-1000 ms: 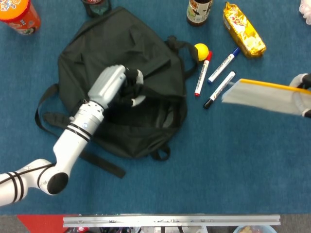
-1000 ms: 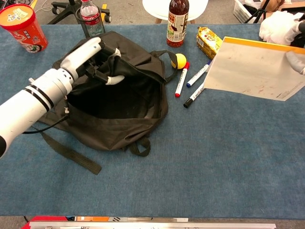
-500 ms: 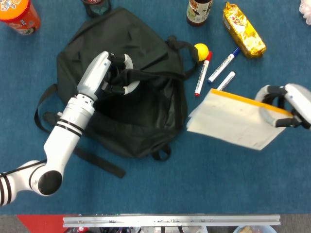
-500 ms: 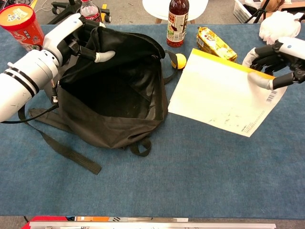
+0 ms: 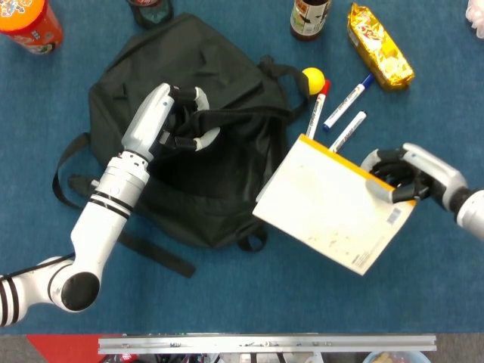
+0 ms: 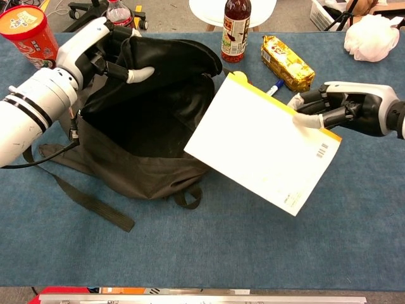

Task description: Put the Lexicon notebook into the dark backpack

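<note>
The white left hand is gripping the upper edge of the dark fabric backpack, its fingers curled around the rim and lifting it so that the mouth is gaping wide, as the chest view shows. The right hand is holding the pale, yellow-spined Lexicon notebook by its outer corner, fingers closed over the cover, and is keeping it in the air, tilted, between the backpack and the hand. In the chest view the notebook is hanging with its near corner overlapping the open mouth of the backpack. Beyond the notebook, a yellow ball, three marker pens, a gold foil snack packet and a brown glass bottle are lying or standing on the blue cloth-covered table. An orange tub is standing at the far left corner.
</note>
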